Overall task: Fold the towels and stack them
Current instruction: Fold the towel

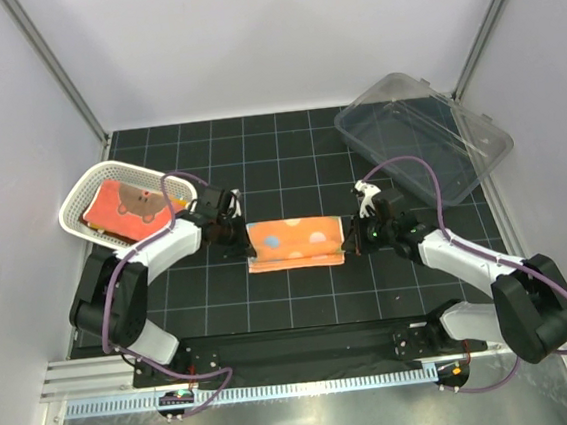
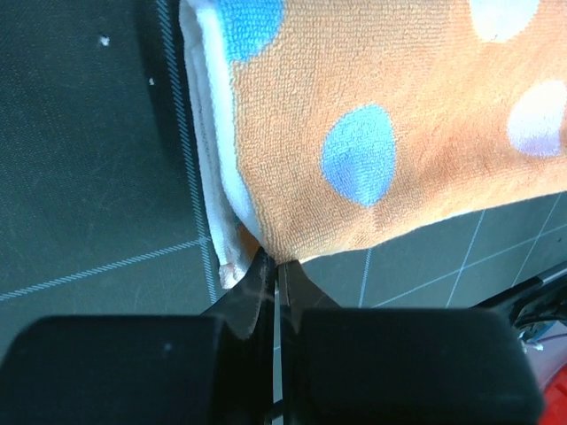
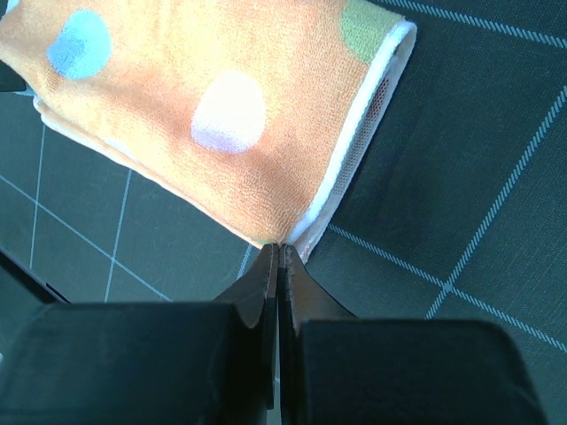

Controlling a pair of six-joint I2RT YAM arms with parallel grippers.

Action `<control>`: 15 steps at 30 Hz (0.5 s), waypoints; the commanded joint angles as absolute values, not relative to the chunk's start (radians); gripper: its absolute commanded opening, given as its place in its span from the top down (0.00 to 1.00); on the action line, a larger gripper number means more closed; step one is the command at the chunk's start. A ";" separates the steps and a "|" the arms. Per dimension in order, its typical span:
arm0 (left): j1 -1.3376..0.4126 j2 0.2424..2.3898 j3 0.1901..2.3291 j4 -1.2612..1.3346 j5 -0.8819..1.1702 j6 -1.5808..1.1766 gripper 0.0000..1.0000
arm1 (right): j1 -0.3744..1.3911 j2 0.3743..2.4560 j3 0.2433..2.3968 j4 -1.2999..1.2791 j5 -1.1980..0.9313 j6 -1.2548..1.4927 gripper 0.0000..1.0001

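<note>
We see the orange spotted towel (image 1: 295, 244) lying in the middle of the black gridded mat (image 1: 288, 152), stretched left to right between the two arms. It is doubled over, and a lower layer shows along its near edge. Its spots are blue, white and green, and its hem is white.

The left gripper (image 1: 238, 239) sits at the towel's left end. In the left wrist view its fingers are pressed together with no gap, and their tips (image 2: 275, 266) meet right at the corner of the towel (image 2: 381, 133), where the orange face and the white layers come together. We read this as a pinch on that corner.

The right gripper (image 1: 351, 238) sits at the opposite end. In the right wrist view it is likewise clamped tight, its tips (image 3: 279, 252) meeting at the corner of the towel (image 3: 204, 115) beside the white hem.

Further out, at the left of the mat, a white mesh basket (image 1: 76, 192) holds a red-orange towel (image 1: 127, 205) with a brown bear face on it. At the far right, well apart from the towel, a clear plastic bin (image 1: 426, 123) rests partly off the mat's edge.
</note>
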State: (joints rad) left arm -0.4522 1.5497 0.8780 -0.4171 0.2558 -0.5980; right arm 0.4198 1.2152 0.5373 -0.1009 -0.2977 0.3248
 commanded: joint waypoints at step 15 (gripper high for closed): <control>-0.479 1.410 0.833 -0.473 0.278 -0.604 1.00 | 0.425 1.126 0.523 -0.203 -0.258 0.454 0.99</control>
